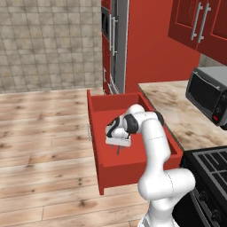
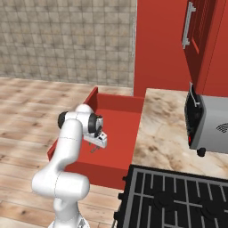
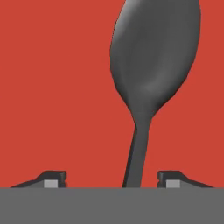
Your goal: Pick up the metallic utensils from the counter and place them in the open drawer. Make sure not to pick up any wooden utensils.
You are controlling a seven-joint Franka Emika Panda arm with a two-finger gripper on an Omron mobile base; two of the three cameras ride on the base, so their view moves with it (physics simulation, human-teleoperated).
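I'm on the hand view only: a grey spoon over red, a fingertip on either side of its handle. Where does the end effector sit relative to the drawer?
Observer: In the left base view the end effector is over the inside of the open drawer, pointing down.
Operator: Is the spoon lying on the drawer floor?
Observer: The right base view shows the spoon as a thin dark sliver just below the fingers. I cannot tell whether it touches the floor.
Operator: What's beside the drawer?
Observer: The marbled counter runs along its right side, with a toaster oven on it.
Operator: Anything nearer the base?
Observer: A black stove sits next to the counter.
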